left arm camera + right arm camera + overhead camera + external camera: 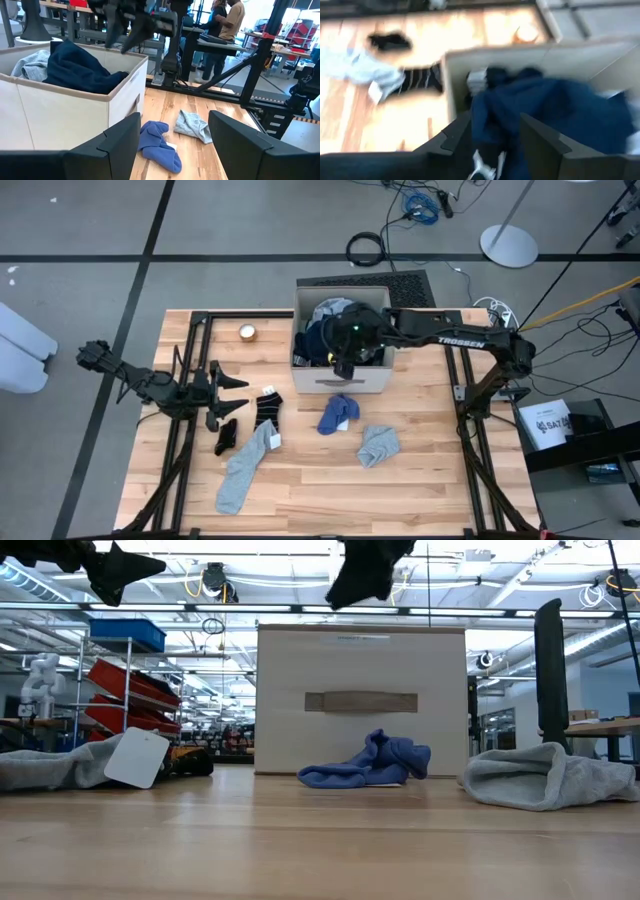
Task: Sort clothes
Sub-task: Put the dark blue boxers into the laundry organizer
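Observation:
A beige box [340, 380] at the table's far middle holds a navy garment [545, 110] lying inside it, beside a grey one [30, 65]. My right gripper [492, 140] hangs open just above the navy garment, fingers slanting down, nothing between them. On the table in front of the box lie a blue garment [338, 413], a grey garment [378, 445], a long grey sock [245, 470], a striped black sock [267, 408] and a small black sock [226, 435]. My left gripper [232, 388] waits open at the table's left, pointing level toward the box.
A small round thing [247, 332] sits on the wood left of the box. Dark frame rails [190, 440] run along both sides of the table. Bare wood lies toward the near edge [330, 500]. People stand in the room beyond the table [230, 20].

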